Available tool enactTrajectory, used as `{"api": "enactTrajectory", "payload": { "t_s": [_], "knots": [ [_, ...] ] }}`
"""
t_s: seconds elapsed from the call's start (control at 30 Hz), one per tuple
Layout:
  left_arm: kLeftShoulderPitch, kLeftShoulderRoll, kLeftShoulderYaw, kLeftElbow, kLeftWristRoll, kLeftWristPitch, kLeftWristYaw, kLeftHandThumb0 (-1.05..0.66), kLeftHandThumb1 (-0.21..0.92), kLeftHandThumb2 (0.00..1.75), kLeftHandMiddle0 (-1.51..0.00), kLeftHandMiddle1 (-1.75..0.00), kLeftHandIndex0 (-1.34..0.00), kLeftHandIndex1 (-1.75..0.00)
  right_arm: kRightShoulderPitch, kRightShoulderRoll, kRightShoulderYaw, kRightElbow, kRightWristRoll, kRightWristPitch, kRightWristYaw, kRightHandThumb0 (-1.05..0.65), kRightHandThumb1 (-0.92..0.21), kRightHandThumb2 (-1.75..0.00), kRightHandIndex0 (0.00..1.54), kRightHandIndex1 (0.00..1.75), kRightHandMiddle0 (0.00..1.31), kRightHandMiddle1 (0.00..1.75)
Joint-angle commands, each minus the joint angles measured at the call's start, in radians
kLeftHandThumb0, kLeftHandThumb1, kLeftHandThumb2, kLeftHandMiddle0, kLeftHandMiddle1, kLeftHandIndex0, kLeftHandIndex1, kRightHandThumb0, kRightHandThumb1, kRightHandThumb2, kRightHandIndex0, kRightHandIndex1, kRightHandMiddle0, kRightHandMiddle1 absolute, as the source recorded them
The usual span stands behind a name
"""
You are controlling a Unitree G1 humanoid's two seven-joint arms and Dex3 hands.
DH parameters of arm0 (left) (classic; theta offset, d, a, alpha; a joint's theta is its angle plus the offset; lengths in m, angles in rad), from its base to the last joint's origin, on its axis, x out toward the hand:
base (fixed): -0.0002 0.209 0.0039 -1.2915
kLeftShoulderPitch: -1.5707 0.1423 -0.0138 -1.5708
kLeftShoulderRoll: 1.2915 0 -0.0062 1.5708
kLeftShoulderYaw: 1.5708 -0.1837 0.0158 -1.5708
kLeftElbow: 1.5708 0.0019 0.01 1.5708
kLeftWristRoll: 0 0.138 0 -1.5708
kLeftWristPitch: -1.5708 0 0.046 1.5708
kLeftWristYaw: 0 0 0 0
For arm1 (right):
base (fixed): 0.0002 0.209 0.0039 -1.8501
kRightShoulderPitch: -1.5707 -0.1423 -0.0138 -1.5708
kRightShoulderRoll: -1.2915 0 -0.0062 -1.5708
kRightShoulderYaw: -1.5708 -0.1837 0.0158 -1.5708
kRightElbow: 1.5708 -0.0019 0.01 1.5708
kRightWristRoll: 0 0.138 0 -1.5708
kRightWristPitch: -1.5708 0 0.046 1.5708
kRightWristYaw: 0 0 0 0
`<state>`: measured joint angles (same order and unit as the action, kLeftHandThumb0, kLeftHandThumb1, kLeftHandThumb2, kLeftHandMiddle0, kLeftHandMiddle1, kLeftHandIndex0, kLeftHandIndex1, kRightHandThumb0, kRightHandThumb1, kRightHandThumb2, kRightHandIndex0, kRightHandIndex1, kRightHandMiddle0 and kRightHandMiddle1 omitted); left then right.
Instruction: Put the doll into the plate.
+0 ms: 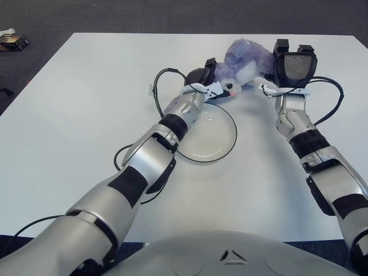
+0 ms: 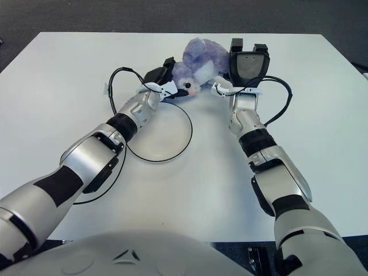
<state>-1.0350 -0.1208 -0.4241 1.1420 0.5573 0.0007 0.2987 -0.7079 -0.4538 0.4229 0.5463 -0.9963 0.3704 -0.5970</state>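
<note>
A fluffy purple doll (image 1: 246, 58) lies at the far middle of the white table (image 1: 86, 115). My left hand (image 1: 208, 79) reaches over the plate's far rim, its fingers closing around the doll's head by the white face and pink nose. My right hand (image 1: 294, 64) stands upright against the doll's right side, back toward me, fingers curled and gripping its body. The round clear plate (image 1: 215, 150) with a dark rim lies just in front of the doll, under my left forearm, with nothing in it.
Black cables loop off both wrists over the table near the plate. A small dark box (image 1: 14, 40) lies on the floor beyond the table's far left corner. The table's far edge runs just behind the doll.
</note>
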Motion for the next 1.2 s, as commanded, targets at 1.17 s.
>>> {"api": "enactTrajectory", "payload": {
  "t_s": [1.17],
  "knots": [
    [-0.036, 0.02, 0.032, 0.052, -0.038, -0.052, -0.03, 0.39, 0.62, 0.76, -0.54, -1.53, -0.3, -1.75, 0.076, -0.035, -0.039, -0.159, -0.015, -0.007, 0.096, -0.01, -0.92, -0.13, 0.81, 1.75, 0.54, 1.75]
  ]
}}
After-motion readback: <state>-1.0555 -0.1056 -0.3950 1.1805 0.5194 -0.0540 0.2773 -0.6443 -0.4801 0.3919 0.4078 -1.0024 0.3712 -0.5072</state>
